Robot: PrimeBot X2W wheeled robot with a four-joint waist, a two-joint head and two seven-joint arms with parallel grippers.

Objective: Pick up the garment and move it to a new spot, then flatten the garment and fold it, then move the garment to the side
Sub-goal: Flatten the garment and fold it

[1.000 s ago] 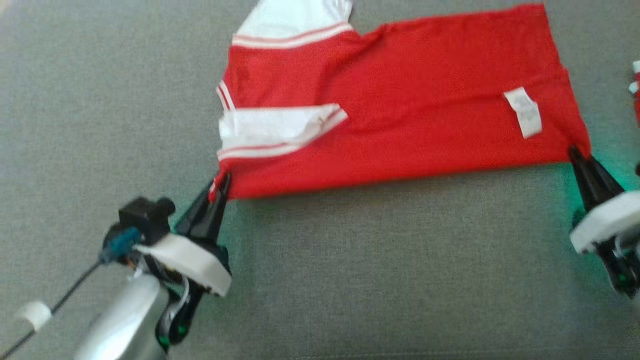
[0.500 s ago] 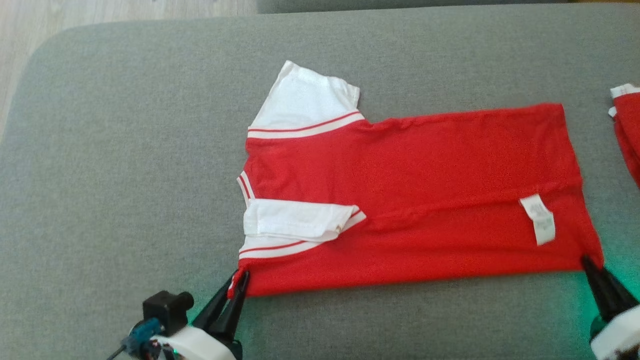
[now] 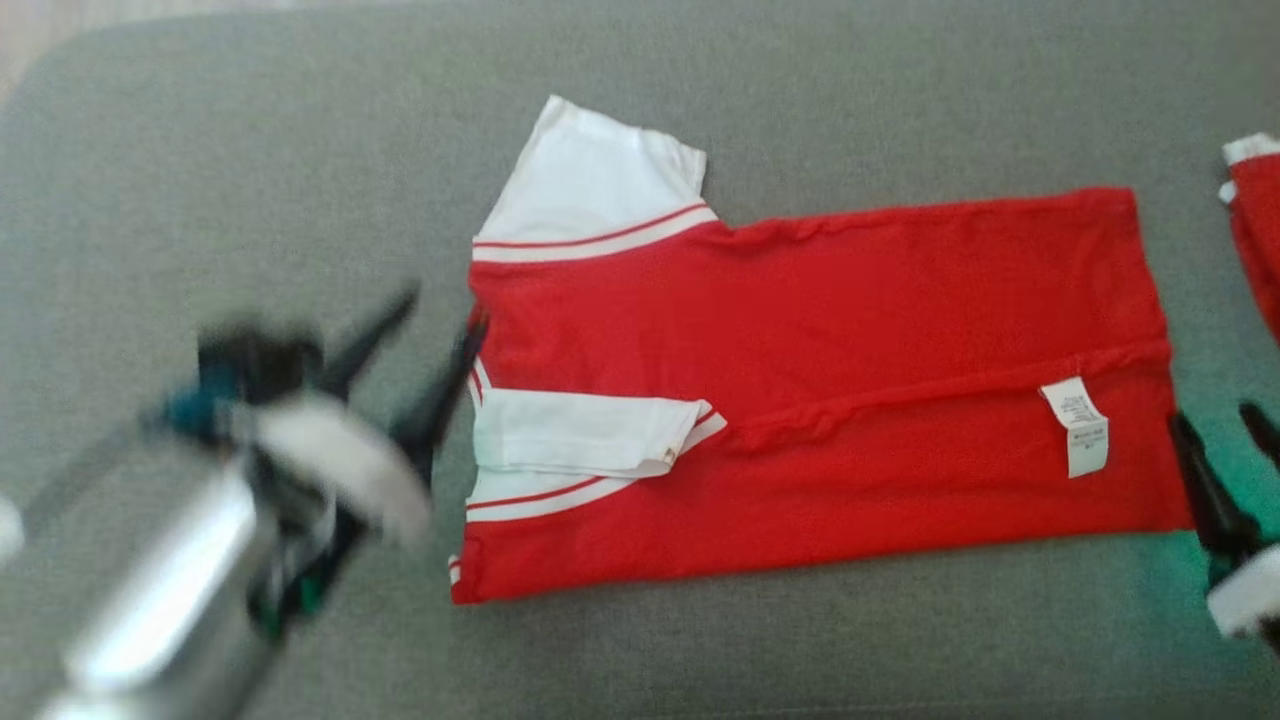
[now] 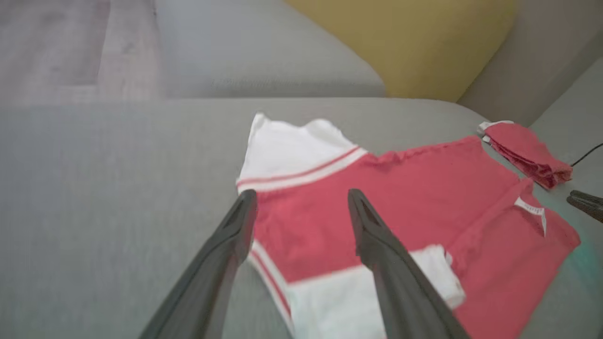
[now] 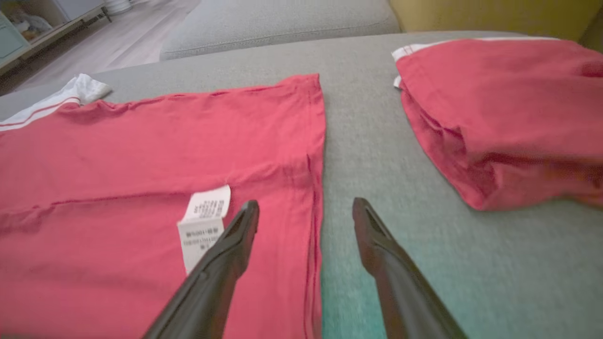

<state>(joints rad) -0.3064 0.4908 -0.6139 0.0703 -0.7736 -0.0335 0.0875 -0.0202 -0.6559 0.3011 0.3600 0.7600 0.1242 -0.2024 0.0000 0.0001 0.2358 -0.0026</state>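
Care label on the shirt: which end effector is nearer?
Right. The right end effector is beside the care label; the left end effector is across the shirt, by the sleeves.

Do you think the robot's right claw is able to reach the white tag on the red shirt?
Probably yes. The right claw is open just beside the white tag, which lies on top of the red shirt with nothing covering it.

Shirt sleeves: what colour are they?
The sleeves are white, edged with a thin red stripe, on a red shirt. The head view shows it best.
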